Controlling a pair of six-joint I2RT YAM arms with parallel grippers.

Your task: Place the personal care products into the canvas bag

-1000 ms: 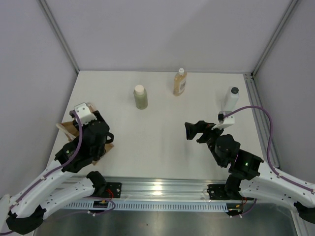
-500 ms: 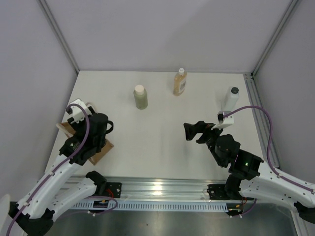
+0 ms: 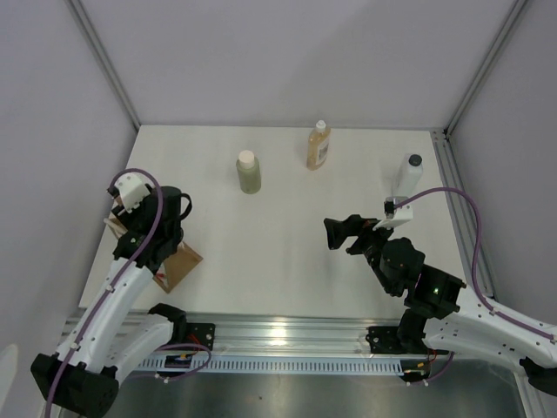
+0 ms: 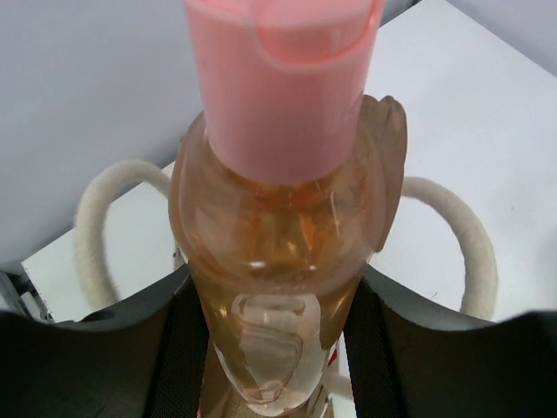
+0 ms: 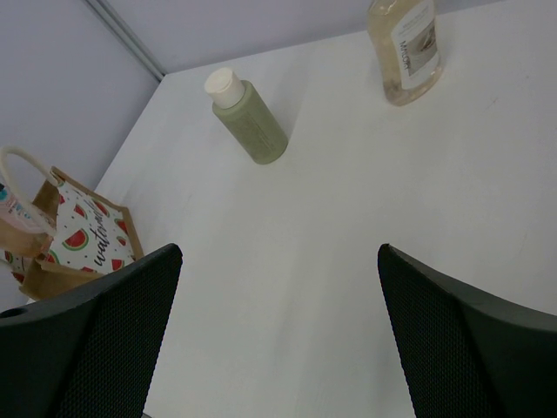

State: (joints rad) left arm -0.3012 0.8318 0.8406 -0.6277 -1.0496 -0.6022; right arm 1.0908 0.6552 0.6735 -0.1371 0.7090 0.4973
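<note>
Left gripper (image 4: 271, 348) is clamped on the orange bottle (image 4: 278, 235), dark fingers (image 4: 87, 366) squeezing it from both sides, pink cap (image 4: 278, 78) pointing at the wrist cam. The bottle hangs right between the two cream handles (image 4: 96, 218) of the bag (image 3: 177, 266), so it's at the mouth. Can't tell how far down inside it actually is, the bottom end is blurry. From the right wrist cam you can just catch the bottle at the frame's left edge, up against the top of the bag, which has a watermelon print on the side. The bag sits at the near left corner of the table (image 3: 287, 218).

Right gripper (image 3: 341, 233) has its fingers spread wide with nothing between them, parked above the bare middle of the table and facing left.

The other three are all upright along the far side, well apart from each other: olive bottle (image 3: 249, 171) on the left, amber bottle (image 3: 318, 145) in the middle near the back edge, white bottle (image 3: 409, 177) way over on the right by the rail.
</note>
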